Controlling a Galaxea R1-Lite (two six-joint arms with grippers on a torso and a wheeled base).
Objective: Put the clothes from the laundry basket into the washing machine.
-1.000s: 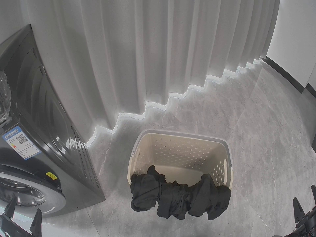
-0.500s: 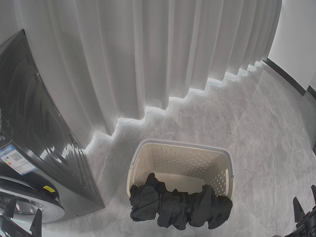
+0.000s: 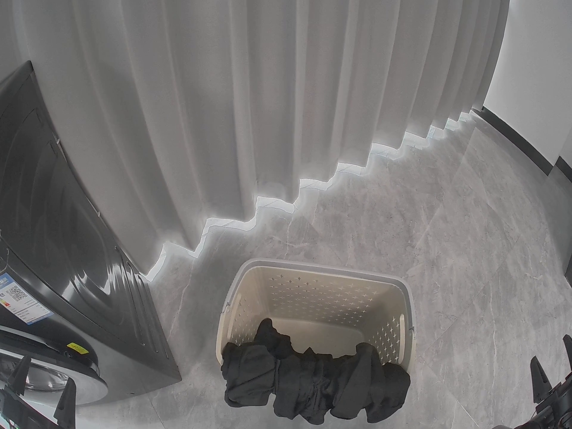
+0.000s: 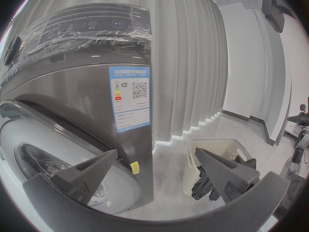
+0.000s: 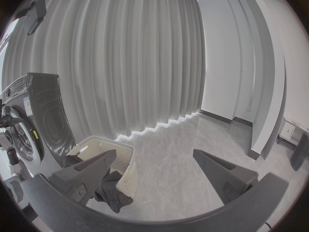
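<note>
The cream laundry basket (image 3: pixel 316 267) stands on the grey floor (image 3: pixel 476 239) near the middle, open side up, with its long axis running left to right. A black bundle of clothes (image 3: pixel 310 382) lies draped over its near rim, stretched along that rim from left to right and partly hanging outside. The dark washing machine (image 3: pixel 65 257) stands to the left, apart from the basket, its round door (image 4: pixel 48 165) facing near. The left gripper (image 4: pixel 156 152) hovers before that door, fingers apart and empty. The right gripper (image 5: pixel 154 152) hangs at the near right, fingers apart and empty. A grey curtain (image 3: pixel 268 90) hangs along the far side.
</note>
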